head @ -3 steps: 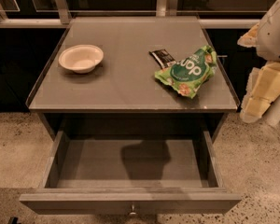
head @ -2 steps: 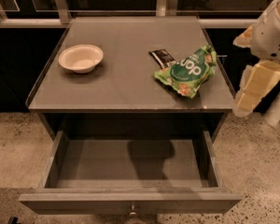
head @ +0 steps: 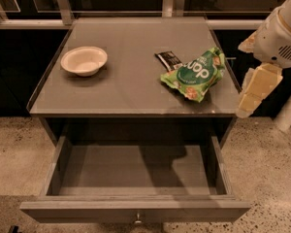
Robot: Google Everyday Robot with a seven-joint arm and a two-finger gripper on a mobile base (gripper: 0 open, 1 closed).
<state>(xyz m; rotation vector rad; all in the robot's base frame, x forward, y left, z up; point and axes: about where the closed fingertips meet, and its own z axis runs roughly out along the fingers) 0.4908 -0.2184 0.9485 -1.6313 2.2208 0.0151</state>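
My gripper (head: 248, 100) hangs at the right side of the view, just off the right edge of the grey table (head: 126, 89), on the end of the white arm (head: 281, 35). It holds nothing that I can see. The nearest thing is a green chip bag (head: 196, 72) lying on the right part of the tabletop, a short way left of the gripper. A dark snack bar (head: 168, 60) lies beside the bag, partly under its left end. A white bowl (head: 84, 60) stands on the left of the tabletop.
Below the tabletop a drawer (head: 136, 210) is pulled open toward the camera, with nothing in it. Speckled floor (head: 266, 169) surrounds the table. Dark cabinets with metal posts (head: 63, 4) run along the back.
The arm and gripper have shifted a little to the left, closer to the table's right edge. The bag, bar, bowl and drawer have not moved.
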